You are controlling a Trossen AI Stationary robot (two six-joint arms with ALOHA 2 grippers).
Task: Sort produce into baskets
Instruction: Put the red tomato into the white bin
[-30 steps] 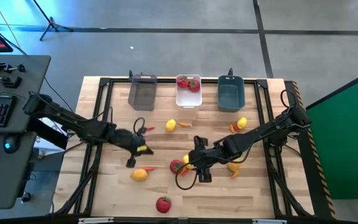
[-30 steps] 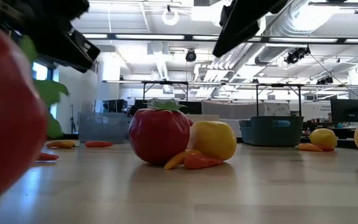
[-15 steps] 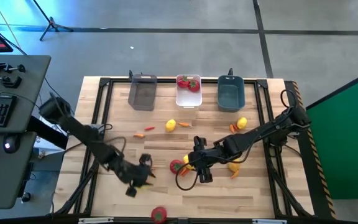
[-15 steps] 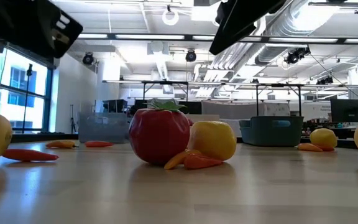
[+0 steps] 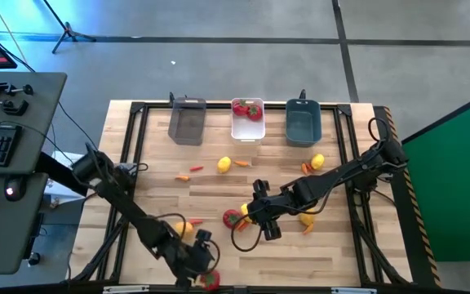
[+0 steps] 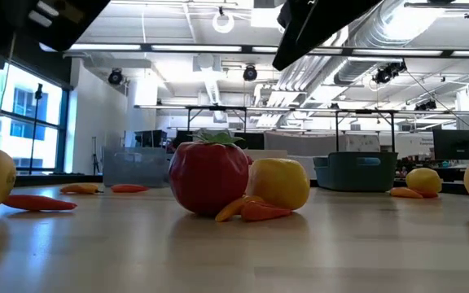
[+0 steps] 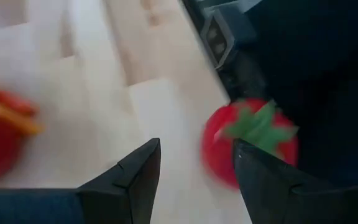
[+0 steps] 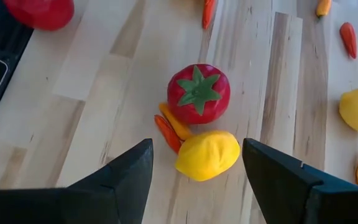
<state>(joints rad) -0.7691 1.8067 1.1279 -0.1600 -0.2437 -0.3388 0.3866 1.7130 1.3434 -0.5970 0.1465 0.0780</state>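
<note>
The wooden table (image 5: 333, 253) carries three baskets along its far edge, well beyond both grippers: a grey basket (image 5: 187, 120), a white basket (image 5: 247, 122) with red tomatoes in it, and a teal basket (image 5: 303, 122). The left arm (image 5: 121, 204) reaches to the near edge of the table, and the left gripper (image 5: 205, 265) hangs there with its fingers (image 7: 135, 174) spread apart and nothing between them; a tomato (image 7: 250, 140) with a green top lies just beside one finger at the table's edge, and contact cannot be confirmed. The right arm (image 5: 341, 175) stretches toward the middle of the table, and the right gripper (image 5: 259, 222) hovers with its fingers (image 8: 129, 171) apart, holding nothing. Directly ahead of the right gripper lie a second tomato (image 8: 198, 93) and a lemon (image 8: 207, 154), close together, with two small carrot pieces (image 8: 171, 127) lying between them, touching or nearly so. Behind the left gripper, toward the table's middle, sits another lemon (image 5: 185, 229) beside a carrot piece. Further lemons lie near the right arm (image 5: 317, 161) and farther toward the baskets (image 5: 223, 165). A lone carrot piece (image 5: 184, 176) rests on the boards well away from both grippers.
</note>
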